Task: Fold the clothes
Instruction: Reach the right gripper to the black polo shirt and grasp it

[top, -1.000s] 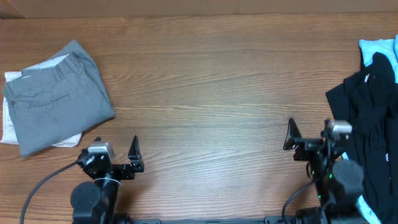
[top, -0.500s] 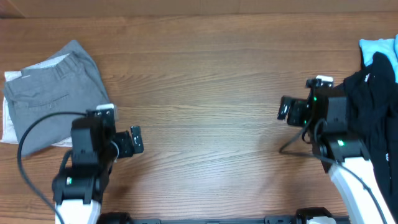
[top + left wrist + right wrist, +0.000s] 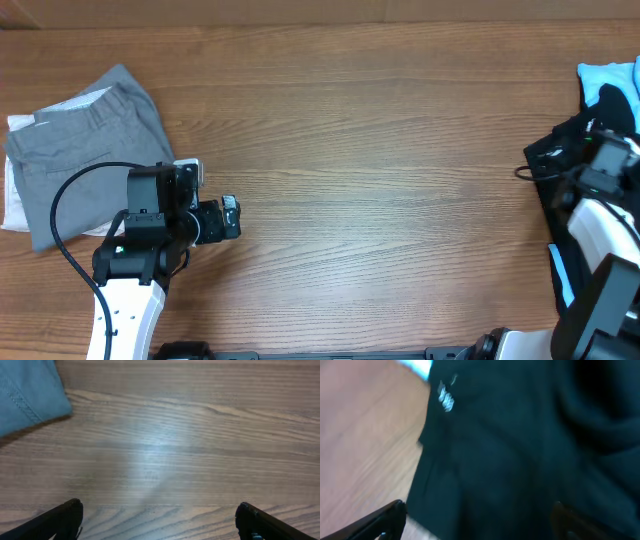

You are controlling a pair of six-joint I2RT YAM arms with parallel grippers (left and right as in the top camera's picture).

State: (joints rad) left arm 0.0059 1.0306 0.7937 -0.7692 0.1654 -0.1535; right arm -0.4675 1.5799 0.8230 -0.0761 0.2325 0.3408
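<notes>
Far left: folded grey trousers (image 3: 90, 150) over a white cloth (image 3: 15, 205), just beside the left arm. Top right corner: a light-blue garment (image 3: 608, 80), touching the black clothes (image 3: 520, 460) heaped at the right edge, with the right arm lying across part of them. Beneath it all, a brown wood-grain counter (image 3: 380, 140). Left fingers (image 3: 70, 512) spread wide above plain wood near the trousers' corner, gripping nothing. Right fingers (image 3: 395, 512) likewise wide apart, poised over the clothes near a small white logo (image 3: 445, 397). Too blurred to tell whether touching the fabric.
</notes>
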